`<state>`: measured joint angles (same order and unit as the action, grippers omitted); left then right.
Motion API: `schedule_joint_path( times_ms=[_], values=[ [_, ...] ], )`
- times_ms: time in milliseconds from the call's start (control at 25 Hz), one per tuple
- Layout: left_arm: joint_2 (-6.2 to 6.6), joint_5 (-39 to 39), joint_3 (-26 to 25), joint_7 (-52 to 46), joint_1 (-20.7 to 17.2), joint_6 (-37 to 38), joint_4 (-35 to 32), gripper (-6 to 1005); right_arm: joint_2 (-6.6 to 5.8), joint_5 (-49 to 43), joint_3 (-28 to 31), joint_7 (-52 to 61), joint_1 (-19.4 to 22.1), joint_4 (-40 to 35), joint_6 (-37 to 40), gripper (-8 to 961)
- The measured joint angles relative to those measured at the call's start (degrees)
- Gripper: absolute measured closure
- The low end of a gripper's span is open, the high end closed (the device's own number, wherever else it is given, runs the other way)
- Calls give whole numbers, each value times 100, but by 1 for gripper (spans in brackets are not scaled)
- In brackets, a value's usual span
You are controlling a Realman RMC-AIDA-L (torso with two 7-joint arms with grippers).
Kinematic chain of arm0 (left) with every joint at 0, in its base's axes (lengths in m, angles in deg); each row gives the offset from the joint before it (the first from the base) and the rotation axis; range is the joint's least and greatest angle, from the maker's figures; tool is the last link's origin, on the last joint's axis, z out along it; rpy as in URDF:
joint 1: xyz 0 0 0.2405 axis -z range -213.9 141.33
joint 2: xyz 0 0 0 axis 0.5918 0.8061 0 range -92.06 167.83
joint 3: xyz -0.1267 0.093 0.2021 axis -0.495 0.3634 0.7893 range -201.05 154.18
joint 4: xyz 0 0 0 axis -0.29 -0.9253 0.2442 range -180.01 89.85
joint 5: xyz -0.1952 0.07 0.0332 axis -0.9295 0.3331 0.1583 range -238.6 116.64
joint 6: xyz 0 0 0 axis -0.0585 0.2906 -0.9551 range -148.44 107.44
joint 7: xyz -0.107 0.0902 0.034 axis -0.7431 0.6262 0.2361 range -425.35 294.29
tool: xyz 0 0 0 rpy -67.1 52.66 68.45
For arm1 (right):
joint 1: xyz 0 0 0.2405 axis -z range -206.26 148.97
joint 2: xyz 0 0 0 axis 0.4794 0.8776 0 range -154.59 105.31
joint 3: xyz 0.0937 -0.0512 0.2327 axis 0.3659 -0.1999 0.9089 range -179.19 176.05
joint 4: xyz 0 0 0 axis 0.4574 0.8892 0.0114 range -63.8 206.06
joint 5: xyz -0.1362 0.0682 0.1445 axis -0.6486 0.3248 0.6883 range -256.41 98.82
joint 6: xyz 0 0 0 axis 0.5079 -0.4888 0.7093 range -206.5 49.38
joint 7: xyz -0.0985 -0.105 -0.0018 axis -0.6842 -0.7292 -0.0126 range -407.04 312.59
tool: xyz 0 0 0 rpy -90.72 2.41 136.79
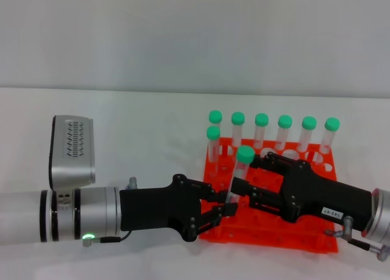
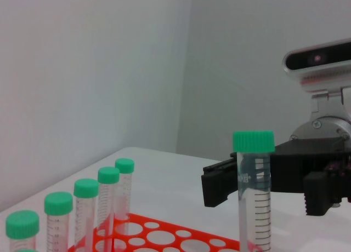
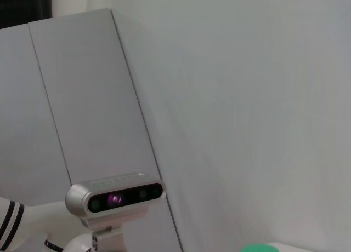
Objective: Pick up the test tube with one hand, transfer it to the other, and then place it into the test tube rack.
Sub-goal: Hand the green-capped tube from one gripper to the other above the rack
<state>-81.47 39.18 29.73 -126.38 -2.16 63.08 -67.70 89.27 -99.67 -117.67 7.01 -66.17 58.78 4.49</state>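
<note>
The test tube (image 1: 239, 173), clear with a green cap, stands nearly upright just above the front left part of the orange test tube rack (image 1: 274, 231). My left gripper (image 1: 226, 202) comes in from the left and is shut on the tube's lower end. From the right, my right gripper (image 1: 244, 173) reaches in, open, with its fingers on either side of the tube's upper half. In the left wrist view the test tube (image 2: 254, 192) rises in front of the right gripper (image 2: 263, 189), above the rack (image 2: 164, 235). Only the tube's green cap (image 3: 260, 247) shows in the right wrist view.
Several green-capped tubes (image 1: 284, 131) stand in the rack's back row and left side, also seen as the row of tubes (image 2: 88, 208). The left arm's silver wrist camera (image 1: 72, 152) sits at the left. White tabletop lies left of and behind the rack.
</note>
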Motion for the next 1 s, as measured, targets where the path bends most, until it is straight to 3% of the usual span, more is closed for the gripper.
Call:
schedule_joint_path(
  times_ms=[1000],
  values=[
    [0, -7, 10, 3, 130, -223, 65, 717, 79, 33, 12, -34, -134, -98, -321, 451]
  ],
)
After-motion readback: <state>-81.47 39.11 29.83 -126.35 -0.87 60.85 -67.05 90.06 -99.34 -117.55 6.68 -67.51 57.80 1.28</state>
